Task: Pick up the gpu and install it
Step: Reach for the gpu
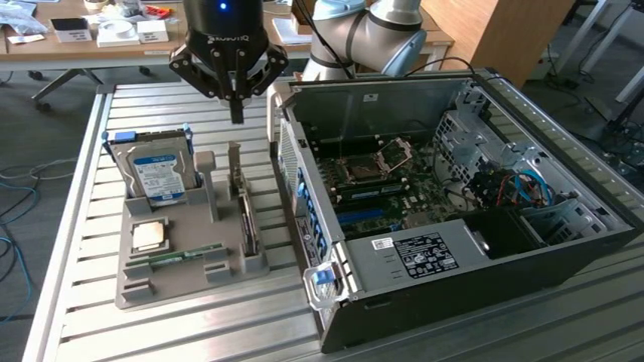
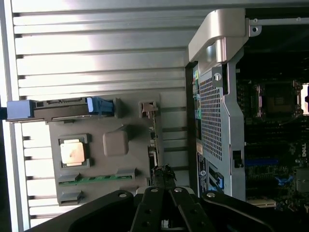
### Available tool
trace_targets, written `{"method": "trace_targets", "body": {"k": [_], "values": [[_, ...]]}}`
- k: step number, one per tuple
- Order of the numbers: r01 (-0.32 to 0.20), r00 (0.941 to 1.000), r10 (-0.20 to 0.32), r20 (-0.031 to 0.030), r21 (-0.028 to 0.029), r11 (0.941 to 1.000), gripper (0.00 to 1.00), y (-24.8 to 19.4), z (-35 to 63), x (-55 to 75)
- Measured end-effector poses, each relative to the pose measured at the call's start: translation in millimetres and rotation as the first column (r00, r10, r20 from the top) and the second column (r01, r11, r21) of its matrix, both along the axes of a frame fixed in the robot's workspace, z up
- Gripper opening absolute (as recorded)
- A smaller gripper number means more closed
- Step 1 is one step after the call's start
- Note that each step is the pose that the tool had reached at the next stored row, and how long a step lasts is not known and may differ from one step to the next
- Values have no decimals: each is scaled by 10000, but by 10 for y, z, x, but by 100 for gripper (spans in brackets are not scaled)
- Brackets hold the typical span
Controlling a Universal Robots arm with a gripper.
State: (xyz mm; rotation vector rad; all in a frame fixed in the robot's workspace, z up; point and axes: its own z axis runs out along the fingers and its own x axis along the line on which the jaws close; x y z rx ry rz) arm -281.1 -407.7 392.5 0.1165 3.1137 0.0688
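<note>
Hovering pincer (image 1: 237, 115) above gpu (image 1: 247, 225) edge

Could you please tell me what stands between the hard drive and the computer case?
In the exterior view, the gpu stands on edge in the grey holder between hard drive and computer case.

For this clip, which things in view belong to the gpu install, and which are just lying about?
Part of the job:
- gpu, standing on edge in the gray holder
- gripper, shut, above the gpu, holding nothing
- open computer case

Just lying about, in the same holder:
- hard drive
- CPU
- RAM strip
</note>
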Motion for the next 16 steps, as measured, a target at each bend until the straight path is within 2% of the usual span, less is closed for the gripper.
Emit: {"method": "trace_targets", "body": {"k": [14,16], "values": [[0,10000,0,0,0,10000,11,-151,-4,-55],[0,10000,0,0,0,10000,11,-187,-4,-64]]}}
